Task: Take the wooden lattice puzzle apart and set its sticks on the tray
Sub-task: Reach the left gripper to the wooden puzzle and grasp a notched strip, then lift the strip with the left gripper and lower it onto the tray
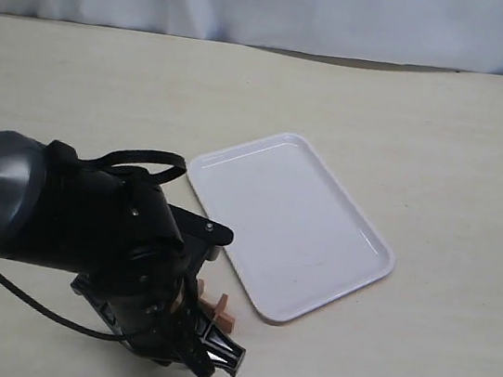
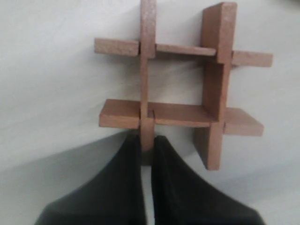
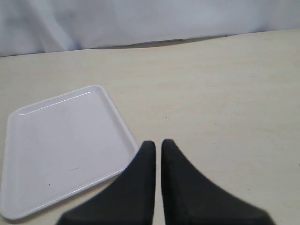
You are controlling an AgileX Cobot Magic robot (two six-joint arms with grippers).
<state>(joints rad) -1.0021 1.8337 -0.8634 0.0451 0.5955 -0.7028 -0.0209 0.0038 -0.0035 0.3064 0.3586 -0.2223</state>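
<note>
Beige tabletop [image 1: 443, 159], white backdrop behind. Fully assembled, the wooden lattice puzzle [image 2: 180, 114] lies on the table just beside a corner of the tray [image 1: 284, 221], outside its rim. The left gripper [image 2: 147, 143] is pinched onto the end of one stick [image 2: 147, 70]. The right gripper [image 3: 158, 146] hangs over the table beside the tray, jaws nearly together, holding nothing.
</note>
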